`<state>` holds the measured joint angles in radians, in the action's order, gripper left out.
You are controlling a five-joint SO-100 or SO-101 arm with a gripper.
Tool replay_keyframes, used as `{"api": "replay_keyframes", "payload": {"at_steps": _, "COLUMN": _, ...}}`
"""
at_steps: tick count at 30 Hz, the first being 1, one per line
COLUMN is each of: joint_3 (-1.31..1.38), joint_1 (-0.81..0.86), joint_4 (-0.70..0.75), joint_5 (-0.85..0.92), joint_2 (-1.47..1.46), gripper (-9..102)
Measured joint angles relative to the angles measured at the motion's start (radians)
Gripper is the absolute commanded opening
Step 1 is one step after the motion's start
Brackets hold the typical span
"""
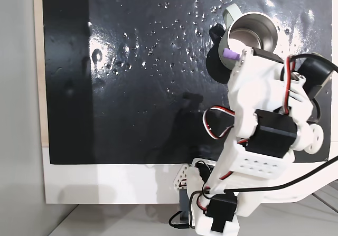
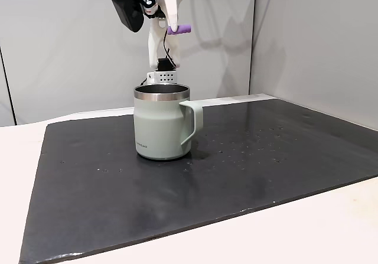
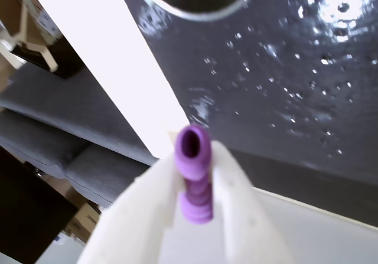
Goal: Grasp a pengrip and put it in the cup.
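My gripper (image 2: 172, 29) is shut on the pengrip (image 2: 179, 30), a small purple ribbed tube, and holds it high in the air above the cup (image 2: 161, 122). The cup is a pale grey-green mug with a steel rim, upright on the black mat (image 2: 248, 157), its handle to the right in this fixed view. From above, the pengrip (image 1: 229, 53) sits over the near-left rim of the cup (image 1: 253, 32). In the wrist view the pengrip (image 3: 195, 175) is pinched between two white fingers (image 3: 242, 217), and the cup's rim (image 3: 195, 10) shows at the top edge.
The black mat (image 1: 132, 88) is wet with scattered droplets and covers most of the white table (image 1: 105, 186). The arm's base (image 1: 222, 209) stands at the table's far edge. Grey walls (image 2: 307, 39) rise behind the mat.
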<state>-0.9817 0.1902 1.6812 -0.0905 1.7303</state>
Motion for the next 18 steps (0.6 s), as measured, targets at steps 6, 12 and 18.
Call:
{"api": "replay_keyframes", "payload": {"at_steps": 6, "joint_3": 0.123, "joint_1": 0.086, "joint_4": 0.0, "joint_5": 0.015, "joint_2": -0.11, "gripper": 0}}
{"api": "replay_keyframes", "payload": {"at_steps": 12, "joint_3": 0.215, "joint_1": 0.091, "joint_4": -0.031, "joint_5": 0.015, "joint_2": -0.201, "gripper": 0}}
{"api": "replay_keyframes", "payload": {"at_steps": 18, "joint_3": 0.29, "joint_1": 0.097, "joint_4": -0.048, "joint_5": 0.015, "joint_2": -0.291, "gripper": 0}}
